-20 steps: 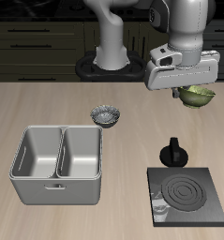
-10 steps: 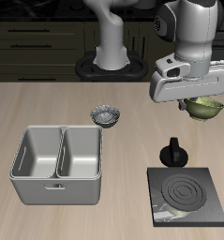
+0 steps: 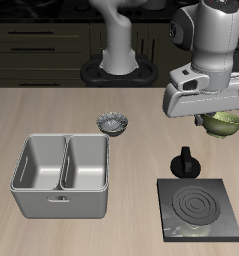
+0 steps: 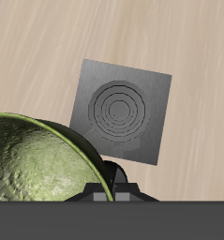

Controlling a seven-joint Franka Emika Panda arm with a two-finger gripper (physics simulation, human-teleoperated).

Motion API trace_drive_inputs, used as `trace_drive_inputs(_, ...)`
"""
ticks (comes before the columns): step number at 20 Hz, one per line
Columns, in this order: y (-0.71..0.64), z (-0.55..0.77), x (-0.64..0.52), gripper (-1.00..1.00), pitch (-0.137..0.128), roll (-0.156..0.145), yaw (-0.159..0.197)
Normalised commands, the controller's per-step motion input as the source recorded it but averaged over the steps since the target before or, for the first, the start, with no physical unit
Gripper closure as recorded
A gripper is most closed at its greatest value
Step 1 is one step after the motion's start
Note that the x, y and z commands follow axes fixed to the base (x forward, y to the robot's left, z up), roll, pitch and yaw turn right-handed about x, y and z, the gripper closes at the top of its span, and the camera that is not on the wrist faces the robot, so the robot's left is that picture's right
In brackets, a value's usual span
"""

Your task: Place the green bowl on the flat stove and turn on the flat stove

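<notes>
Gripping the green bowl (image 3: pixel 225 123), jaws mostly hidden; flat stove (image 3: pixel 199 208) bare

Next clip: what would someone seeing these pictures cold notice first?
First, the white robot arm's gripper holding a small olive-green bowl in the air, back from the flat dark grey stove plate with ring marks near the table's front edge. Next, the grey two-compartment metal basin on the table's other side, with a small grey-white bowl just behind it.
</notes>
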Motion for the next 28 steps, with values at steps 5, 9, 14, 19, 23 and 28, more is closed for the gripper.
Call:
trace_drive_inputs(5,0.07,0.09,0.14,1.00,0.007,-0.005,-0.013)
trace_drive_inputs(9,-0.11,0.19,0.22,1.00,-0.024,-0.025,-0.013)
trace_drive_inputs(14,-0.25,0.37,0.27,1.00,-0.060,-0.024,0.003)
trace_drive_inputs(19,-0.12,0.05,0.19,1.00,-0.006,-0.013,0.026)
trace_drive_inputs(23,0.00,-0.18,0.12,1.00,0.021,0.008,0.029)
trace_drive_inputs(28,0.07,-0.32,0.12,1.00,0.026,0.016,0.022)
